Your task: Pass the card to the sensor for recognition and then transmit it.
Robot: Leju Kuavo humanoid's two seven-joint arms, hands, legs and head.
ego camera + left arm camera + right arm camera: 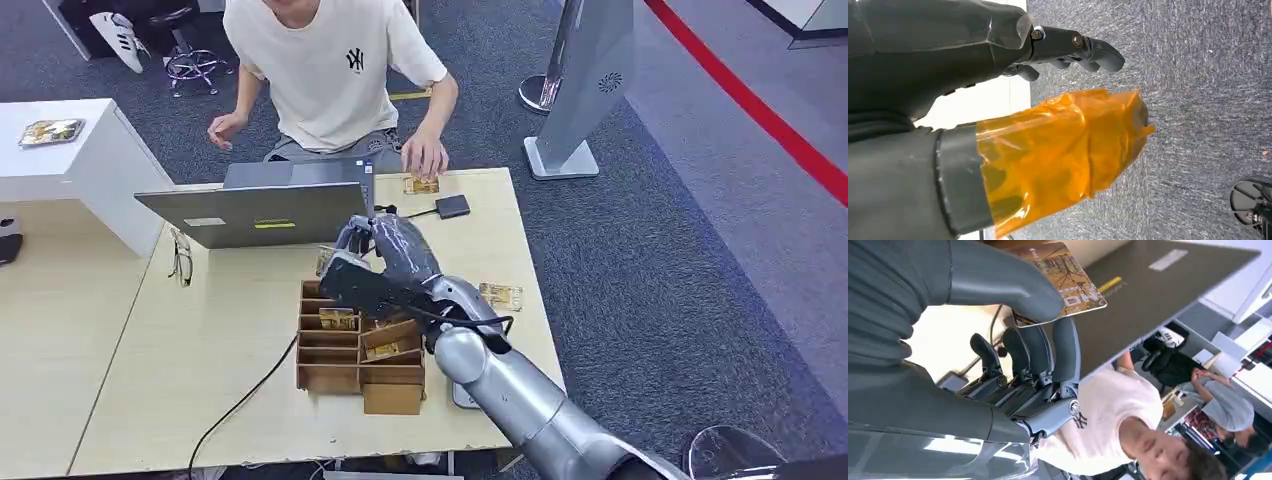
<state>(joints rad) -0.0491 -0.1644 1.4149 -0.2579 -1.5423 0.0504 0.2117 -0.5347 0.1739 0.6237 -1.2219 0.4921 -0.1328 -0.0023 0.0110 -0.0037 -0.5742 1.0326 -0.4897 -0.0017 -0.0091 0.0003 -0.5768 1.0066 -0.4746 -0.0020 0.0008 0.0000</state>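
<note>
Head view: the right hand [375, 250] is raised over the wooden table [230, 330], just above the far end of the compartmented wooden tray [330, 365] and close to the back of the open laptop [255, 205]; a pale edge beside its fingers is probably the card, but this view is too small to confirm it. The small black sensor [452, 206] lies flat near the far table edge, just beside a person's hand [425, 155], with a loose card [421, 185] touching distance from it; another card [500, 295] lies near the table's right edge, and more sit in the tray compartments. Left wrist view: the left hand [1058, 100] hangs over grey carpet [1208, 100], its thumb wrapped in orange film, its dark fingers [1093, 52] loosely extended and apart, holding nothing. Right wrist view: the card [1068, 280] is pinched between the thick grey thumb [1013, 282] and the dark fingers [1060, 347] beneath it, with roughly half of its printed face projecting free. Handling judgement: the card appears thin, light, stiff and smooth-faced, so it is likely to slide or pivot in a pinch; grip it flat across both faces near one short end, leaving the free end exposed for presentation over the sensor.
</note>
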